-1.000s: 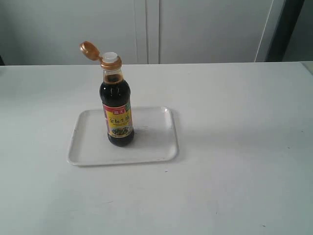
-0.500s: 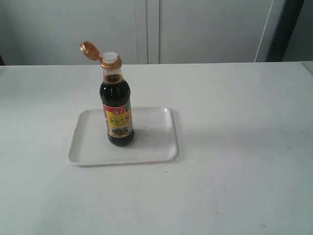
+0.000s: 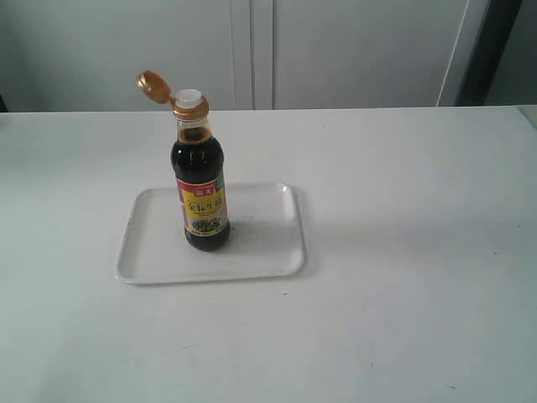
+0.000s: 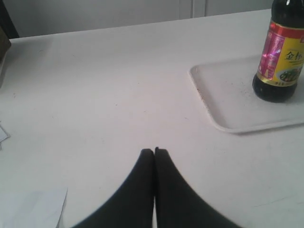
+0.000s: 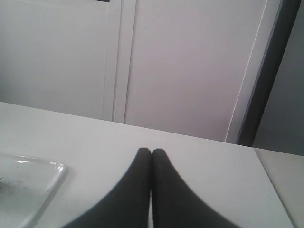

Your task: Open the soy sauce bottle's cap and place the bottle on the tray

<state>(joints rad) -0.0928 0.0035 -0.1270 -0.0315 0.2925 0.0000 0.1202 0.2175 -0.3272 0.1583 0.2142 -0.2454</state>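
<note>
Standing on tray [image 4: 223,102], bottle [image 4: 280,57] apart from left claw [image 4: 154,151].

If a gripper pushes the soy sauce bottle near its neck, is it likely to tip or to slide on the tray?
The soy sauce bottle stands tall on a narrow base, so a high push would probably tip it. Dark liquid fills it nearly to the neck, so it is likely heavy for its size. With the cap flipped open, tipping could spill onto the tray.
</note>
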